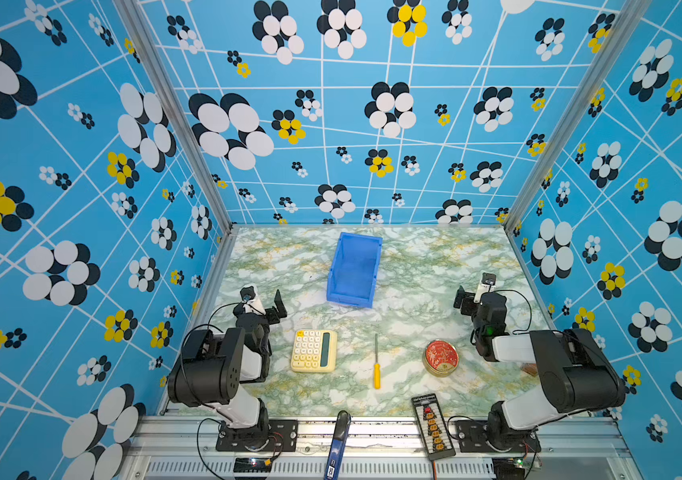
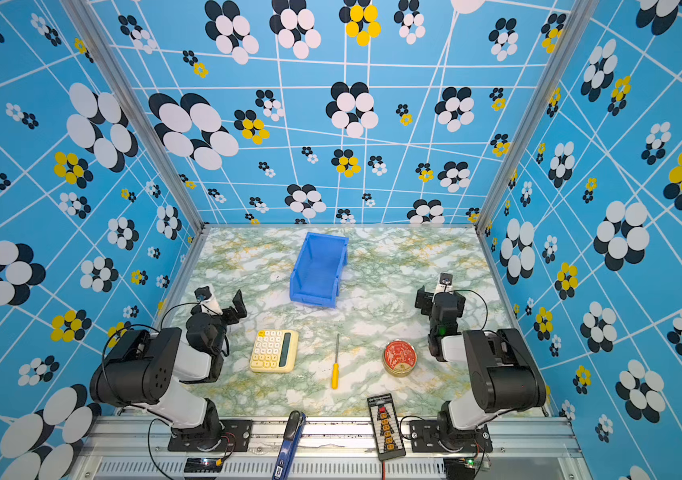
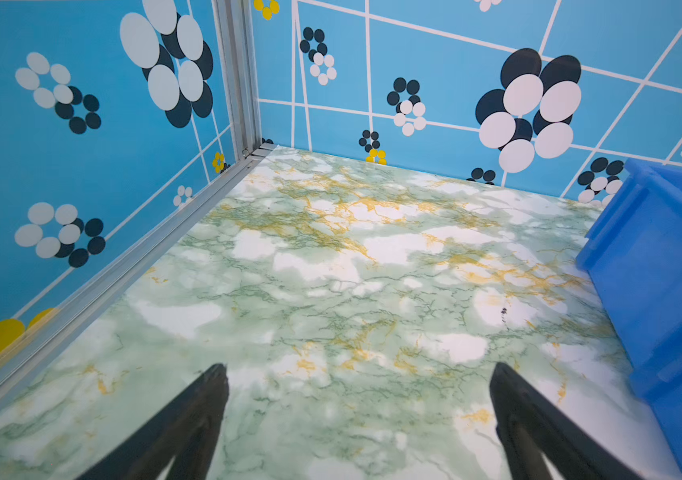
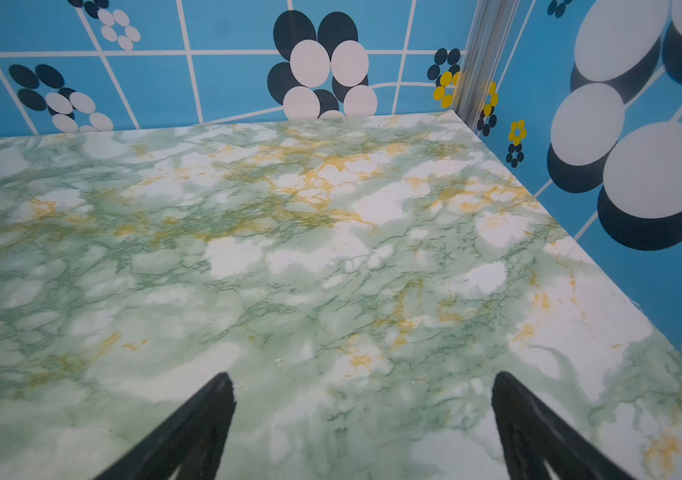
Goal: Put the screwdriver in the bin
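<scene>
The slim yellow-handled screwdriver [image 1: 377,365] is lying shaft-first toward the blue plastic bin [image 1: 353,270], seemingly nearer the right gripper [image 4: 362,376] than the left gripper [image 3: 358,370], both gaping empty

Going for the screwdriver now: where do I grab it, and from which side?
Take the screwdriver by its yellow handle, coming straight down from above with the jaws closing across its width. It lies flat, thin shaft pointing toward the bin, and the handle is the thicker part. The calculator and red tin on either side stand well apart, leaving finger room.
</scene>
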